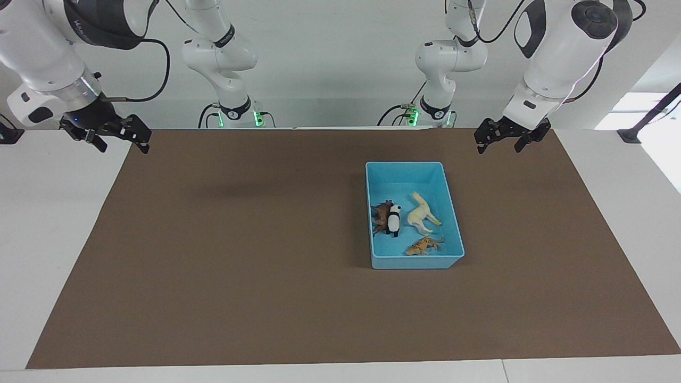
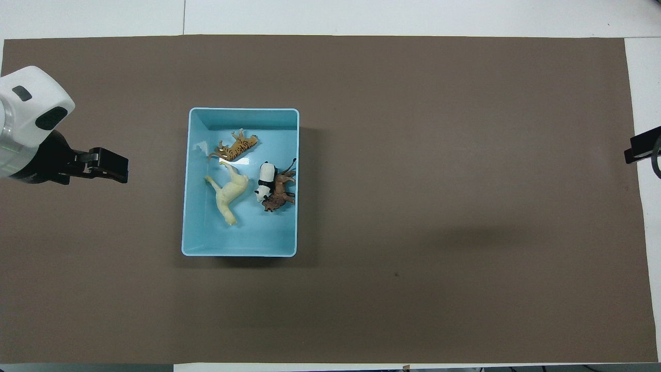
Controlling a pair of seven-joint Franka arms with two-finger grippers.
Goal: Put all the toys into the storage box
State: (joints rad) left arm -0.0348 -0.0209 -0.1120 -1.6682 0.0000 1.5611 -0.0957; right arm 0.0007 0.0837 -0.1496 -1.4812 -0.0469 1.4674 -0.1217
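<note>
1. Hanging in the air over the brown mat's [image 1: 239, 276] edge at its own end of the table, the left gripper [image 1: 504, 140] has its fingers spread apart and holds nothing; it touches nothing.
2. The right gripper [image 1: 114, 136] is raised over the mat's edge at the right arm's end, fingers likewise apart and empty.
3. The light blue storage box [image 1: 407, 167] sits on the mat toward the left arm's end of the table, well apart from both grippers, closer to the left one.
4. All four toys lie inside the box:
   - the cream-yellow horse [image 1: 420, 214] on its side near the middle;
   - the orange striped tiger [image 1: 422, 246] by the wall farthest from the robots;
   - the black-and-white panda [image 1: 394, 218] touching the brown lion-like animal [image 1: 381, 216], which lies against the wall toward the right arm's end.
</note>
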